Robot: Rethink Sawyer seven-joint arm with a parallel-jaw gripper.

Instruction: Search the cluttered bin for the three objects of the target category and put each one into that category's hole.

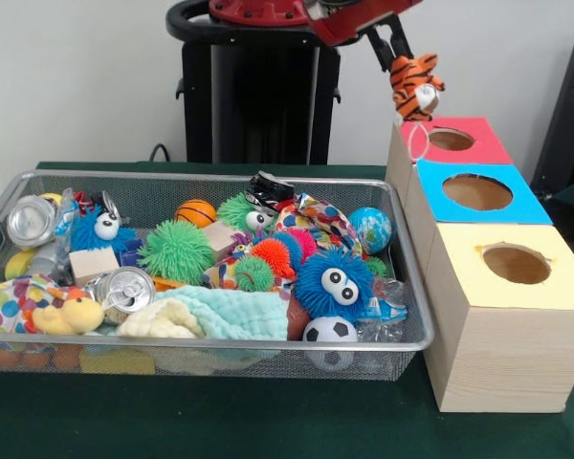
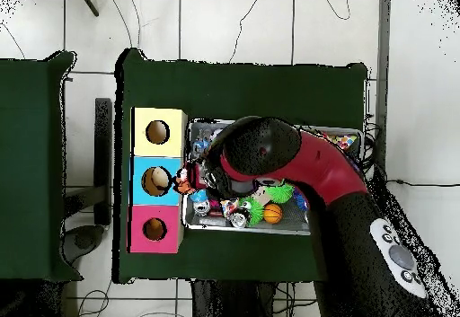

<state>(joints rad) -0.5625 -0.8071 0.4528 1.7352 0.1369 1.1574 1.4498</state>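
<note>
Gripper hangs beside the middle of the row of boxes, jaws clenched on a small orange-and-black striped plush tiger. Tiger dangles clear of the wire mesh bin, just by the near-bin edge of the blue-topped wooden box. Overhead view puts the tiger between the bin's end wall and the blue-topped wooden box, level with that box's hole. Yellow-topped wooden box sits at the near end of the row, hole open.

Handling, as judged: the tiger looks light, soft and squashy. It should compress under the jaws and not slip readily. A pinch across the upper body or head, as now, seems sound. It hangs limp, so it may swing and catch a hole rim on release. Not fragile.

Bin is crowded: blue spiky rubber ball with googly eyes near the box-side end, green spiky ball mid-bin, small black-and-white football at the front rim, crushed silver can, pale green cloth along the front, yellow plush duck toward the front corner away from the boxes.
</note>
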